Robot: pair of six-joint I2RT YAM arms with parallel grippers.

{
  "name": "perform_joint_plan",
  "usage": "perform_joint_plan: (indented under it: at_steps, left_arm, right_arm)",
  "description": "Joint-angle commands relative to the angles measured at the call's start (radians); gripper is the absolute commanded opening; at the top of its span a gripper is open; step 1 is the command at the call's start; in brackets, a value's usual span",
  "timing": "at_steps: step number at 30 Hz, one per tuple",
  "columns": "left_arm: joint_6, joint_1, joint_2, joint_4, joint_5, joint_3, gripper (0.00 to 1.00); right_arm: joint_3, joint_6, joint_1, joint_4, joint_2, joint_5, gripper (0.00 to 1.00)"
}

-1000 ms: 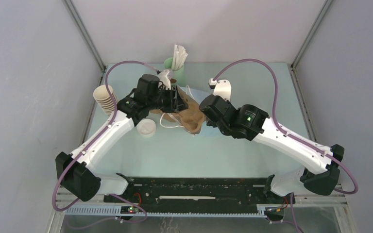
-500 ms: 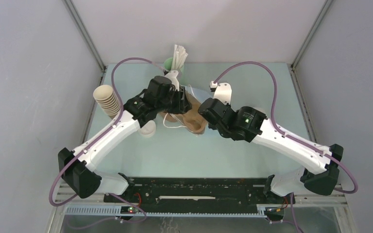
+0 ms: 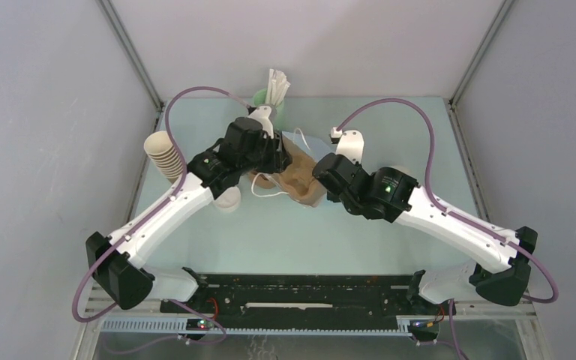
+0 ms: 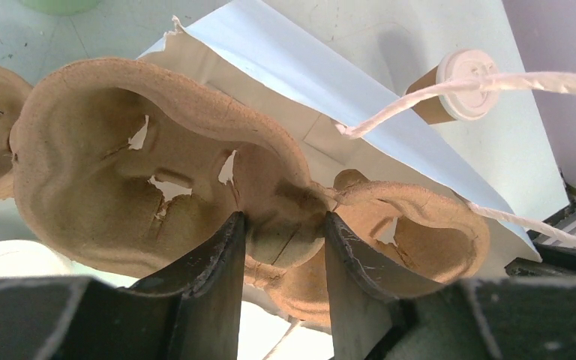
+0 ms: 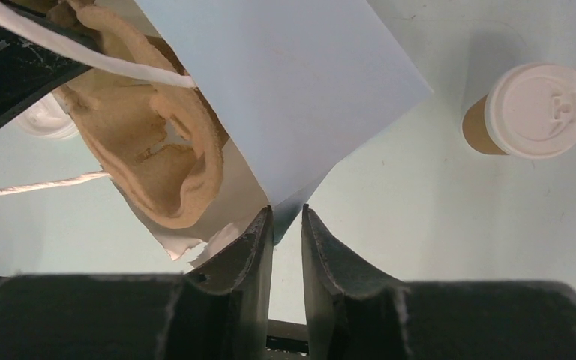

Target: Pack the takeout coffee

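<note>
The takeout coffee (image 5: 532,112), a small brown cup under a white lid, stands upright on the table to the right of the bag; the left wrist view shows it (image 4: 454,86) beyond the bag. A pale blue paper bag (image 5: 292,90) lies on its side with its mouth toward the left arm. My left gripper (image 4: 281,217) is shut on the middle ridge of a brown pulp cup carrier (image 4: 157,165), held at the bag's mouth. My right gripper (image 5: 286,211) has the bag's lower corner between its narrowed jaws, with a slit left on the right side.
A tall stack of brown cups (image 3: 165,154) stands at the left edge. The mint-green cup with white sticks (image 3: 270,94) is at the back. A loose white lid (image 3: 229,199) lies under my left forearm. The bag's white twine handles (image 4: 420,105) trail over the table.
My left arm has held the carrier at the bag's mouth. My right jaws have narrowed around the bag's corner.
</note>
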Motion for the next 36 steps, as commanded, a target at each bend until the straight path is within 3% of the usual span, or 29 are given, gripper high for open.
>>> perform_joint_plan:
  at_steps: [1, 13, 17, 23, 31, 36]
  left_arm:
    - [-0.024, -0.002, -0.015, 0.087, 0.012, -0.021, 0.00]
    - [-0.019, -0.038, 0.067, 0.106, 0.025, 0.014, 0.00]
    - [-0.015, -0.042, 0.079, 0.113, 0.034, 0.003, 0.00]
    - [0.004, -0.044, 0.102, 0.141, 0.156, 0.010, 0.00]
    - [-0.023, -0.110, 0.011, 0.104, -0.042, -0.012, 0.00]
    - [-0.048, -0.149, 0.044, 0.086, -0.103, 0.008, 0.00]
  right_arm:
    - [-0.004, 0.016, -0.003, 0.029, -0.024, -0.002, 0.27]
    - [0.036, -0.016, -0.011, 0.057, -0.027, -0.030, 0.01]
    - [0.011, -0.012, -0.036, 0.087, -0.050, -0.079, 0.00]
    - [-0.019, -0.010, -0.084, 0.116, -0.074, -0.163, 0.00]
    - [-0.074, -0.007, -0.163, 0.166, -0.101, -0.272, 0.00]
    - [-0.093, 0.013, -0.178, 0.191, -0.111, -0.324, 0.00]
